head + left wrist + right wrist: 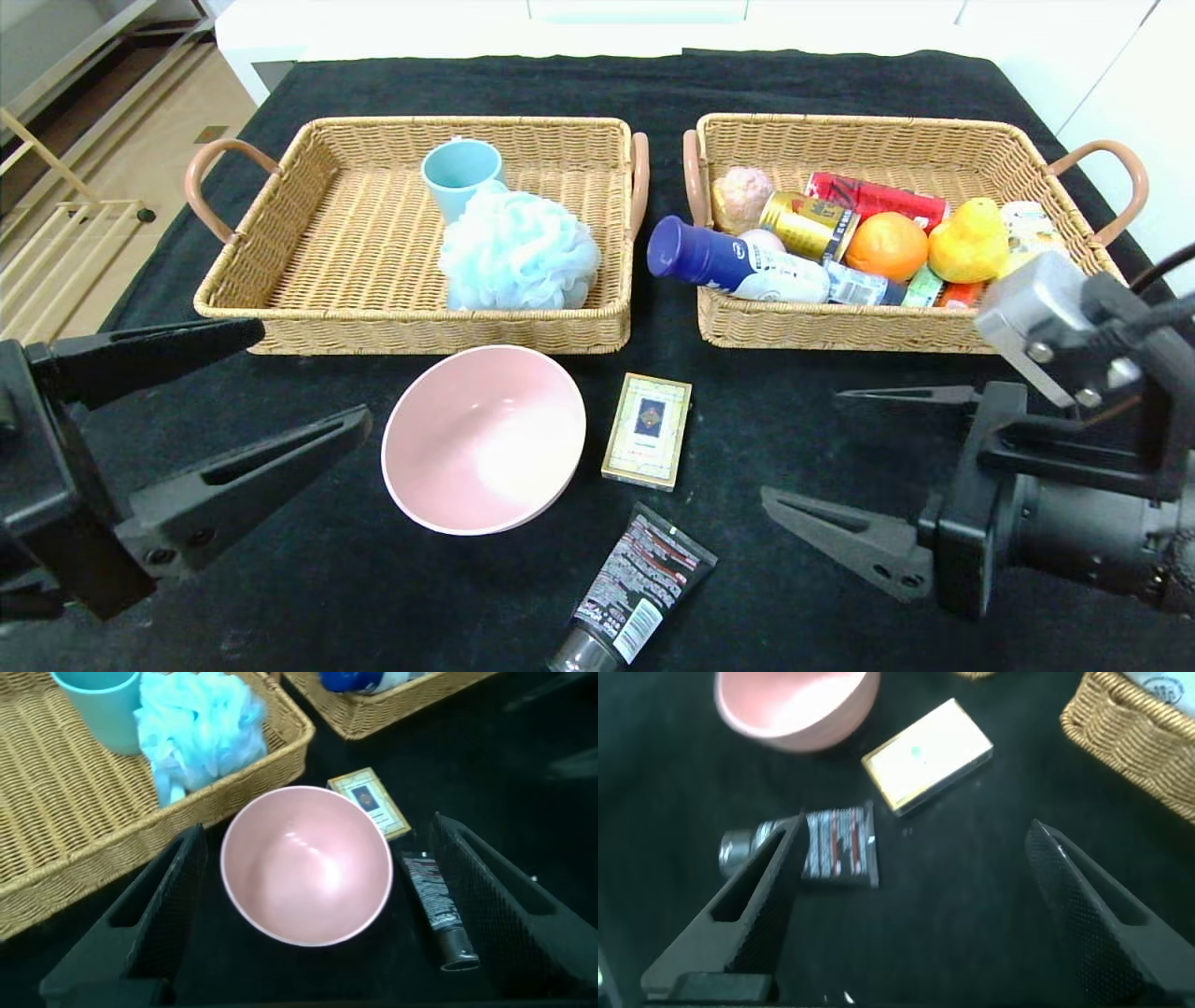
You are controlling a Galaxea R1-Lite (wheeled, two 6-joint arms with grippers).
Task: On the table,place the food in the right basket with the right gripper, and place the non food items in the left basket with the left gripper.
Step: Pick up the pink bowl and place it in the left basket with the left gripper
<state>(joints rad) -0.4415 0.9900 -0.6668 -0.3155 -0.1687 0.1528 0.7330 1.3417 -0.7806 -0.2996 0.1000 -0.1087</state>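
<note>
On the black table point(392, 597) in front of the baskets lie a pink bowl point(484, 439), a gold-edged card box point(648, 430) and a black tube point(635, 593). My left gripper point(313, 375) hangs open left of the bowl; its wrist view frames the bowl point(306, 866) between the fingers. My right gripper point(803, 448) stands open and empty over bare cloth, right of the tube point(839, 847). The right basket point(840, 331) holds an orange point(886, 245), a yellow pear point(968, 243) and a white bottle point(747, 266) whose blue cap pokes over the rim.
The left basket point(411, 331) holds a light blue cup point(460, 175) and a blue bath sponge point(518, 252). Cans and snack packs point(840, 210) crowd the right basket. The baskets stand side by side with a narrow gap. White furniture point(448, 28) lies beyond the table's far edge.
</note>
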